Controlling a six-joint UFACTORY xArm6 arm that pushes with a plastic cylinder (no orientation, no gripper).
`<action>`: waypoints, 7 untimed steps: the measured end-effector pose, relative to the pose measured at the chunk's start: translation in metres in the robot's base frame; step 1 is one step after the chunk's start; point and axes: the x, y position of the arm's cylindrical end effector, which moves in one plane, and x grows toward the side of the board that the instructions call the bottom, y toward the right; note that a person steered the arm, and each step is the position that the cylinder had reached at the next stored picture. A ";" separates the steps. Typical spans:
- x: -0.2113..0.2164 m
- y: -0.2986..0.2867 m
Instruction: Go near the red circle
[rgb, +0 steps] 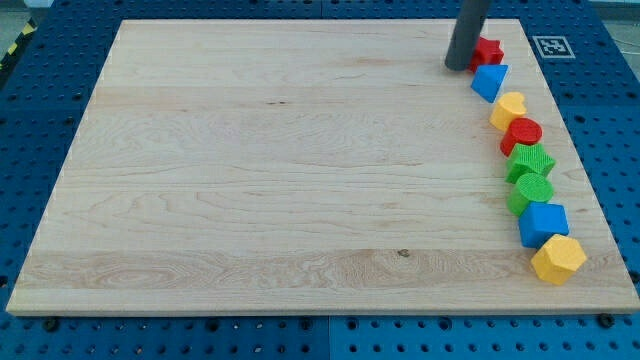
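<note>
The red circle (522, 133) lies near the view's right edge of the wooden board (280, 170), in a column of blocks. Above it sit a yellow heart (508, 107), a blue triangle (489, 80) and a red star-like block (487, 50). Below it sit a green star (530, 160), a green round block (532, 188), a blue block (543, 222) and a yellow hexagon (558, 259). My tip (459, 66) stands at the view's top right, just left of the red star-like block and blue triangle, well above and left of the red circle.
The board rests on a blue perforated table (40, 100). A white marker tag (552, 46) lies off the board's top right corner. The blocks' column runs close to the board's right edge.
</note>
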 end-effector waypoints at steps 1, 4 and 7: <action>-0.040 0.002; -0.057 0.121; -0.023 0.167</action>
